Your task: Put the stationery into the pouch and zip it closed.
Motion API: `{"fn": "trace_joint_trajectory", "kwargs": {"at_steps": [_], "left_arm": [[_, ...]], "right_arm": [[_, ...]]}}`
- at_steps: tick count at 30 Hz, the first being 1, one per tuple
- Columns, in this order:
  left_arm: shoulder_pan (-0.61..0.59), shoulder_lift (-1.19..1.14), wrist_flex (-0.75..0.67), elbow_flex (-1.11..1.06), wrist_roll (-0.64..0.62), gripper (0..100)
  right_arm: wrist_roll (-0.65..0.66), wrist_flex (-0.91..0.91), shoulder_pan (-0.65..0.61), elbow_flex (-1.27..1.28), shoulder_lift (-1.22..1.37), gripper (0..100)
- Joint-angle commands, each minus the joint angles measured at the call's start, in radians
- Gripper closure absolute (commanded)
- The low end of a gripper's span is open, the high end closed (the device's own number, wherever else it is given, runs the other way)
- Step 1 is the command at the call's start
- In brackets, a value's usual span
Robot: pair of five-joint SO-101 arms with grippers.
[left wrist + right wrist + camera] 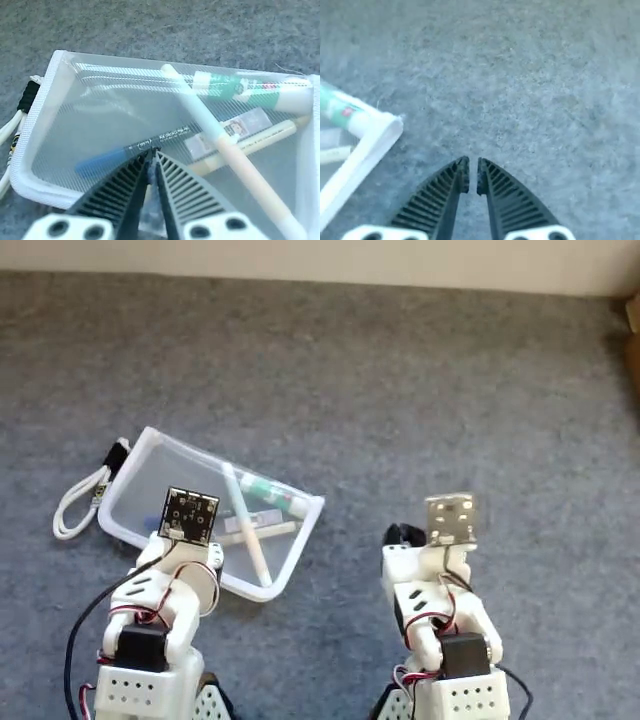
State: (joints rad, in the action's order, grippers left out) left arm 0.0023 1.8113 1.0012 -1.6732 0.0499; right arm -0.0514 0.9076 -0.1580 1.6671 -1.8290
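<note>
The pouch is lying on the surface, with the pens seemingly inside, so zipping is probably coming next. The left claw is hovering over it, nearly closed. The right claw, equally narrow, is sitting beside it. Closing calls for pinching the zipper pull.

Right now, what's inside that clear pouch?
Visible through the pouch: a blue-capped pen, a green marker, a cream pen. The long pale pen may lie inside or on top. The left gripper hides one edge.
</note>
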Motion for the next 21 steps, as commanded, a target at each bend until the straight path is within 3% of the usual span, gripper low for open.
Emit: {"fn": "trace_joint_trajectory", "kwargs": {"at_steps": [1,6,13,21], "left_arm": [[0.008,0.008,-0.025,-0.022,-0.006,99],[0.008,0.007,0.025,-0.022,-0.006,99],[0.012,0.007,0.331,-0.022,-0.005,99],[0.012,0.008,0.342,-0.022,-0.005,99]], "right_arm": [[-0.058,0.054,0.007,0.124,-0.007,96.8],[-0.060,0.171,0.008,0.124,-0.007,96.8],[-0.060,0.332,0.012,0.124,-0.007,96.8],[-0.060,0.343,0.012,0.124,-0.008,96.8]]}}
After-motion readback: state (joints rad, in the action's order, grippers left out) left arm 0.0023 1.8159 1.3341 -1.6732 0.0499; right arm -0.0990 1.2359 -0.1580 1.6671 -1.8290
